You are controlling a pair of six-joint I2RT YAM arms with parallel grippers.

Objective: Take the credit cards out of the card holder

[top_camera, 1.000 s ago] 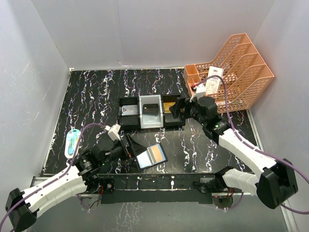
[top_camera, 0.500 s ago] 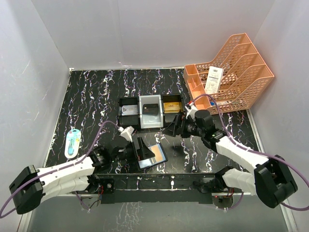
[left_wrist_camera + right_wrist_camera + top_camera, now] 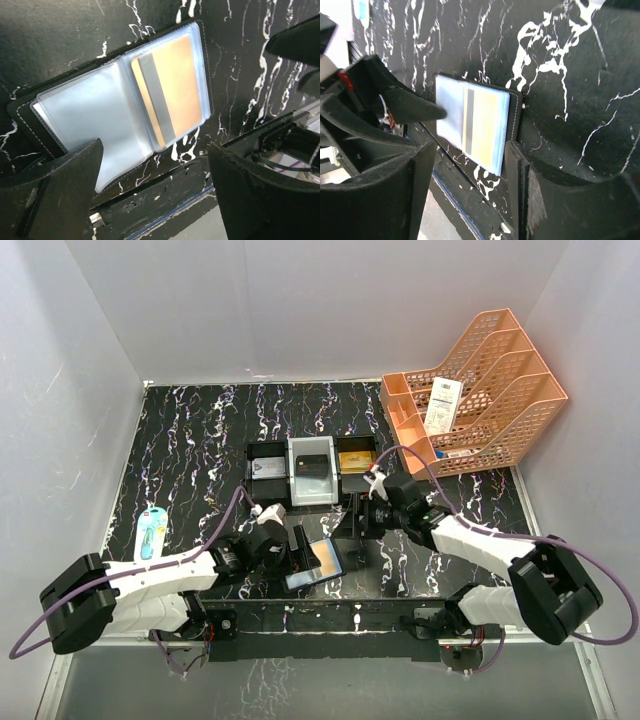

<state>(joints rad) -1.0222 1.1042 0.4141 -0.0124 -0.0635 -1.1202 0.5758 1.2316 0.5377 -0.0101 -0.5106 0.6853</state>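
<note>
The card holder (image 3: 316,562) is lying open and flat on the table (image 3: 200,440), approx centre, close to the near edge, w/ both arms reaching in over it. Your L gripper (image 3: 156,150) is hanging right above it, jaws standing wide, 1 finger off each side of the holder, gripping nothing. Your R gripper (image 3: 470,155) is still in the air, coming down toward the holder's right edge, jaws partly open, nothing held. Its right finger is still above the stitched edge, not touching it.

1 gold card (image 3: 172,92) w/ a grey stripe is sitting in the clear sleeve of the right panel; the left panel is looking empty.

Handling, imo: the card is going to be light, stiff and slick, the sleeve soft and clingy, and the holder light enough to be sliding when you're pulling. So you're wanting 1 gripper pinning the empty left panel while the other is pinching the card's edge at the sleeve mouth. Which side that mouth is on isn't showing.
</note>
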